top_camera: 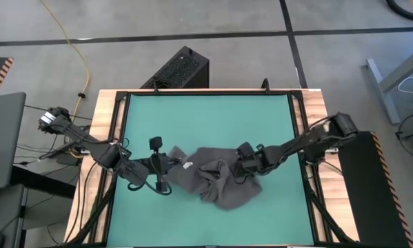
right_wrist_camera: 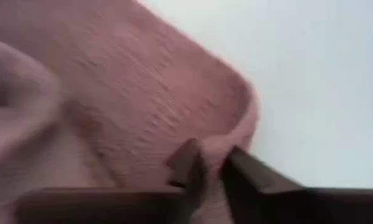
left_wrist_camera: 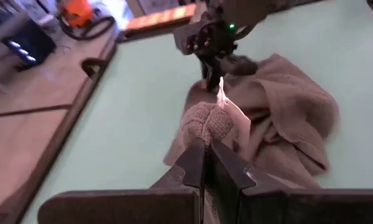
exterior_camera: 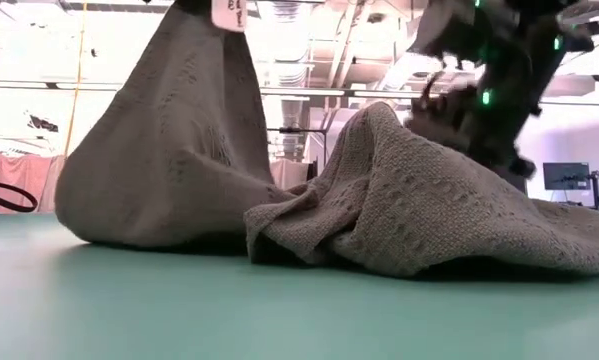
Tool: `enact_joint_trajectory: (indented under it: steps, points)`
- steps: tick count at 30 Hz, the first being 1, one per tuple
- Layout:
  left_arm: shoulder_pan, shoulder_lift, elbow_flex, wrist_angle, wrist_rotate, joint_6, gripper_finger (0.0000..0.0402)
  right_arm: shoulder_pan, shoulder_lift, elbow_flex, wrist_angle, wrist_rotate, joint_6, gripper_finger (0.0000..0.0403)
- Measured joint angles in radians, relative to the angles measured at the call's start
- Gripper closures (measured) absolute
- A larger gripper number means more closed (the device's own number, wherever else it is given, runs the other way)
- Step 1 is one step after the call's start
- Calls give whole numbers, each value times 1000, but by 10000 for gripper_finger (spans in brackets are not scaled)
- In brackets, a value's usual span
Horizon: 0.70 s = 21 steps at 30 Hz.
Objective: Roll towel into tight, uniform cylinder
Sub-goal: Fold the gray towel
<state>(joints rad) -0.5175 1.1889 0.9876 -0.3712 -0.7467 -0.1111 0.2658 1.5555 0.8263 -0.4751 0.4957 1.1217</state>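
Both tools pinch the crumpled towel (top_camera: pixel 216 180): left tool (left_wrist_camera: pixel 206 163) lifting, right tool (right_wrist_camera: pixel 211 168) low.

Two dark jointed arms, black cables trailing, green lights glowing on one.

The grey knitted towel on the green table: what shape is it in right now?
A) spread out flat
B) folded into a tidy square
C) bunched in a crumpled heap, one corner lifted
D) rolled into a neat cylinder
C: the grey knitted towel lies crumpled on the green table, and the left gripper pinches one corner up.
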Motion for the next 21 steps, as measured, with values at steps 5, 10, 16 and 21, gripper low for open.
enact_joint_trajectory:
  steps: [5, 10, 16, 21]
  points:
    - [0, -38, 61, 85, -61, 157, 400, -26, -218, 34, -61, -24, -232, 376]
    - [1, -92, 200, 172, -125, 411, 400, -40, -444, 193, -237, -55, -539, 385]
    - [41, -126, 416, 169, -133, 562, 400, -33, -593, 430, -277, -68, -896, 390]
    - [104, -115, 599, 171, -81, 668, 400, -17, -584, 620, -282, -111, -1115, 390]
